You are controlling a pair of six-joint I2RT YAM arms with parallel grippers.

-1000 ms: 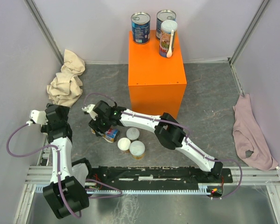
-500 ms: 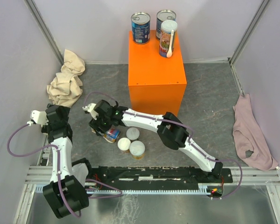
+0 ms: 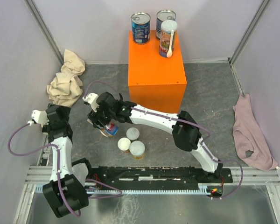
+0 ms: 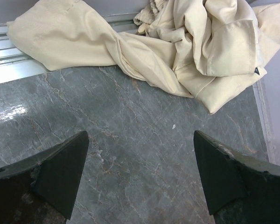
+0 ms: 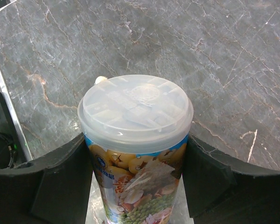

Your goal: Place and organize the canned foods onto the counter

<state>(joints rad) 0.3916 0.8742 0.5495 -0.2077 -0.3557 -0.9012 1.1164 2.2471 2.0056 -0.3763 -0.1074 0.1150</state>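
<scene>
Right tool (image 5: 137,161) pinches lidded can (image 5: 135,112) mid-body, just beside three loose cans (image 3: 137,149), well apart from orange desk (image 3: 156,70). Slick label may slip or tilt the can. Left tool (image 4: 140,179) spread, holding nothing.

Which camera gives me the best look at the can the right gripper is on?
Right wrist view: the colourful-labelled can fills the frame, clear lid and label showing, gripped by the right gripper. Top external shows only a sliver of the can under the gripper. Left wrist shows none of it, only the beige cloth.
</scene>
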